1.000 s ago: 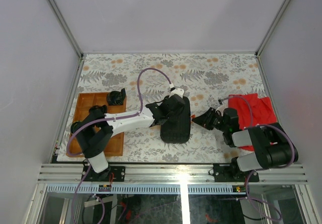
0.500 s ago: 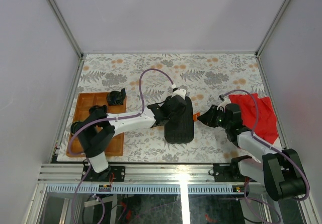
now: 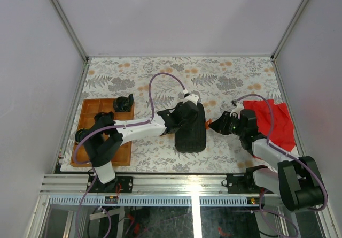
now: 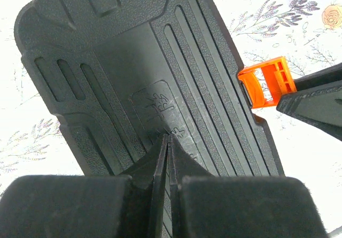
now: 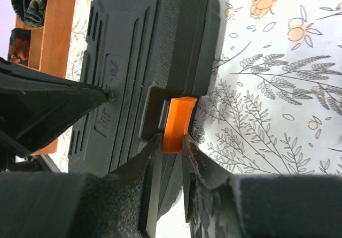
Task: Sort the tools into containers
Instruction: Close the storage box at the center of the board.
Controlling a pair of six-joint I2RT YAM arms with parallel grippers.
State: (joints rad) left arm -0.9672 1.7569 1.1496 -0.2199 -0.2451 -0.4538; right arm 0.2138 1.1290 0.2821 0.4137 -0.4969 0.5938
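Your left fingers (image 4: 158, 162) are pressed together, tips down on the ribbed lid of the case (image 3: 191, 131). The case lies shut in the middle of the worktop (image 3: 230, 77). Your right fingers (image 5: 151, 160) sit either side of the orange latch (image 5: 178, 121) on the case's right edge and look to be pinching its near end. The tray (image 3: 90, 108) is well apart on the left. No loose tools show in any view, so they are probably inside the case.

The hold on the latch looks shallow, only at its end, so a pull could slip off and let the latch snap back. If your left tips bear too lightly, the whole case may slide or tip toward the right arm instead of the latch giving. If they bear too hard near the clasp, the load may bind it. Once the latch frees, a jerk could throw the lid and scatter what is inside. The red cloth (image 3: 275, 117) lies under your right arm and could drag along.
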